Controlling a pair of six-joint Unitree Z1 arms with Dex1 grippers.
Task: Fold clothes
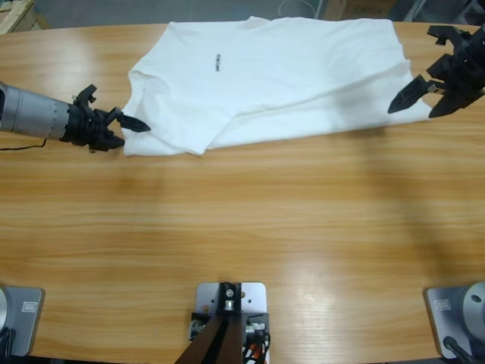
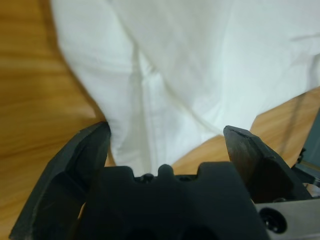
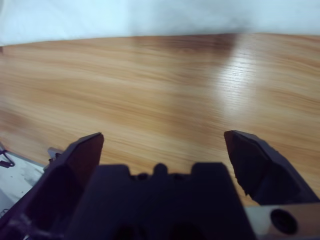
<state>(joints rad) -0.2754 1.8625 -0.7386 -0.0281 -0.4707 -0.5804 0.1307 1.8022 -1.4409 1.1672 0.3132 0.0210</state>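
Note:
The clothes are one white T-shirt [image 1: 280,76] with a small dark mark [image 1: 217,63] on the chest, lying spread and partly doubled over on the far half of the wooden table [image 1: 242,227]. My left gripper [image 1: 130,123] comes in from the left edge, at the shirt's near-left corner. In the left wrist view this gripper [image 2: 167,132] is open, with the shirt's edge [image 2: 150,135] lying between the jaws. My right gripper [image 1: 420,98] hovers at the shirt's right end. Seen from the right wrist, it [image 3: 164,137] stands open over bare wood, with the shirt [image 3: 150,15] beyond it.
Bare wood [image 3: 150,85] fills the table's near half. A thin black cable [image 1: 23,144] trails under the left arm. A pale wooden crate corner [image 1: 15,11] shows past the far-left edge.

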